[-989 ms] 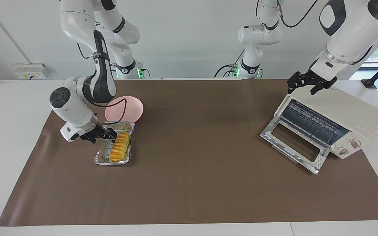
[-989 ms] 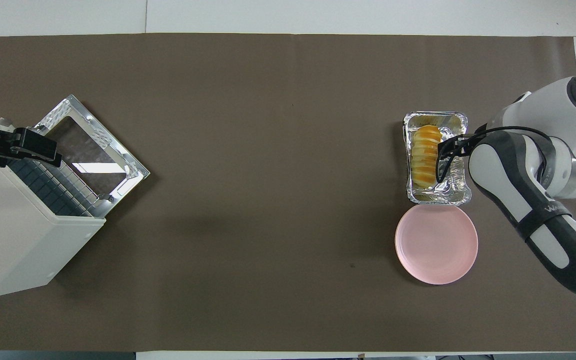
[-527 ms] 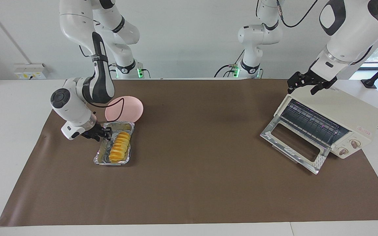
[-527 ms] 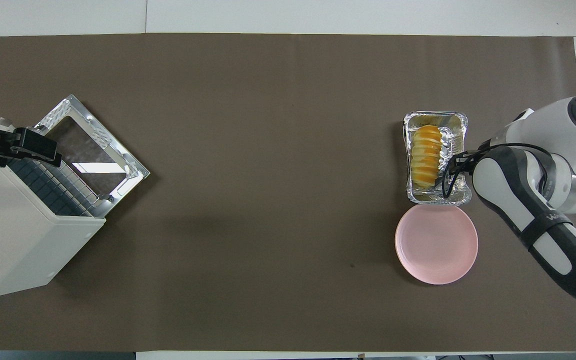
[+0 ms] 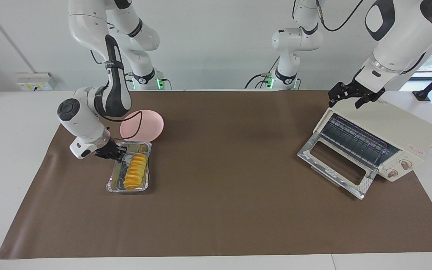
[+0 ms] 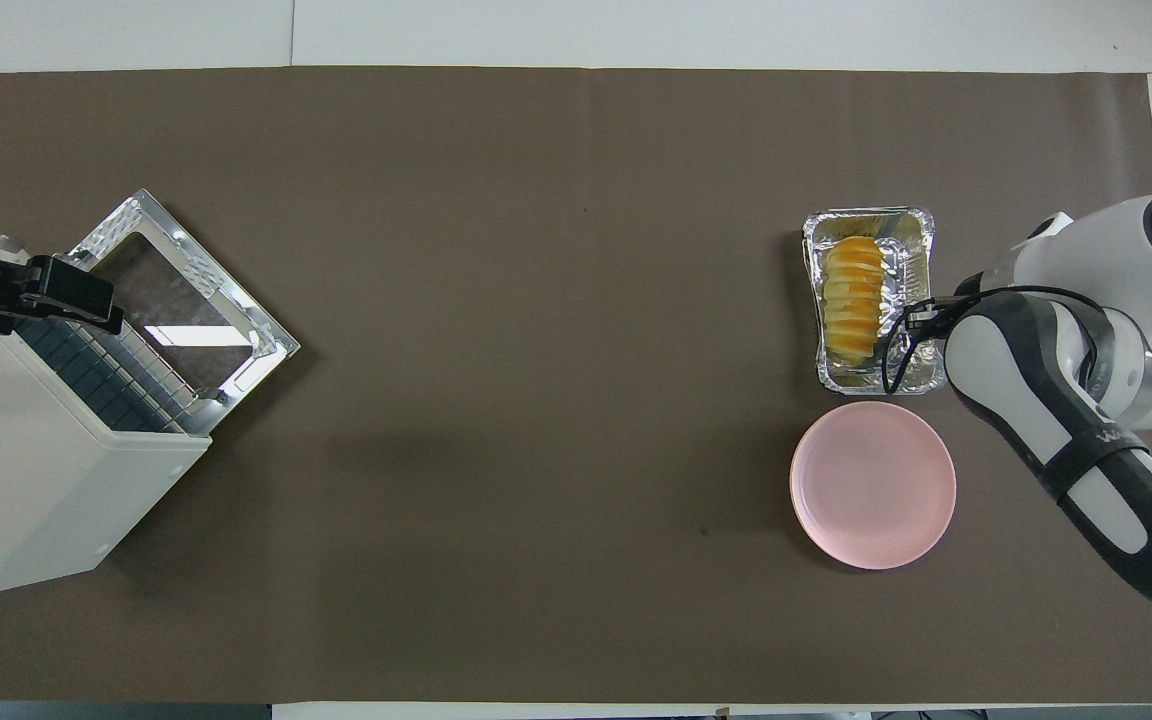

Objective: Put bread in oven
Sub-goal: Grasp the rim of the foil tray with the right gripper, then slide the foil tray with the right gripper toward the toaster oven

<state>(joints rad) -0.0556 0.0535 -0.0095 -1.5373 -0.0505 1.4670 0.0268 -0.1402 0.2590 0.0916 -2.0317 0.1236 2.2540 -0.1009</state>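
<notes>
Facing view, right gripper [image 5: 120,153]: low at the tray's [image 5: 110,183] edge on the right arm's end of the table, over the end of the tray nearer the robots; whether it has hold of anything, and whether its fingers are apart or together, I cannot tell.
Bread [image 5: 135,171]: lies in the foil tray, just farther from the robots than the plate [image 5: 152,123], well apart from the oven.
Risk at the tray: the tray looks light, so a grasp from the side may push or drag it instead of lifting the loaf.
Risk at the bread: the ridged loaf may bend or slip if gripped at 1 end.
Oven [image 5: 388,127]: at the left arm's end, door [image 5: 334,165] dropped open, rack showing.
Left gripper [image 5: 351,93]: over the oven's top corner, waiting; fingers spread, holding nothing.
Risk at the oven: that waiting arm may crowd the approach to the opening.
Hidden: the overhead view cuts off the oven's outer side and hides the right gripper's tips under its arm.
</notes>
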